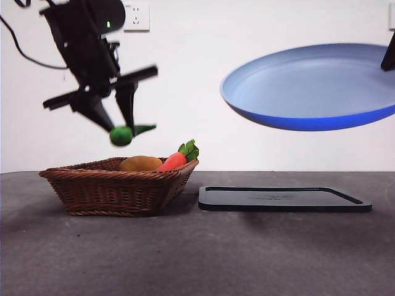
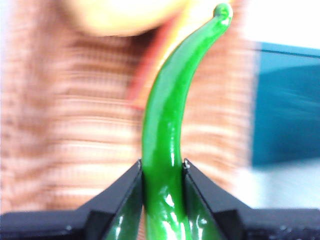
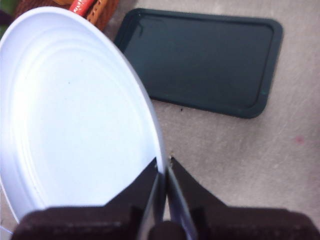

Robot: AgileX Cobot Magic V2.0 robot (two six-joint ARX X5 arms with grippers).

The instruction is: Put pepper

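The left tool (image 1: 117, 120) hangs in the air above the basket (image 1: 117, 185), near the left edge of the desk (image 1: 197, 253). Its two black jaws are closed on the pepper (image 1: 126, 134), which is green and glossy. In the left wrist view the jaws press the pepper (image 2: 167, 140) from both sides at its thicker part, and the thin curved end reaches away from the tool. The pepper is fully lifted; it touches neither the basket nor the desk.

The basket is brown and woven, and it stands on the desk at the left side. Inside it lie a tan potato (image 1: 141, 163) and an orange-red carrot (image 1: 176, 159) with green leaves; the two are side by side and both show above the rim.

The right tool (image 3: 164, 172) holds a blue plate (image 1: 308, 86) by its rim, the jaws shut on the thin edge. The plate (image 3: 75, 115) is in the air, slightly tilted, above a dark tray (image 1: 284, 198). The tray (image 3: 200, 57) is flat and rectangular with a low raised border, and it lies on the desk just beside the basket, toward the right edge. Nothing lies on the plate or on the tray.
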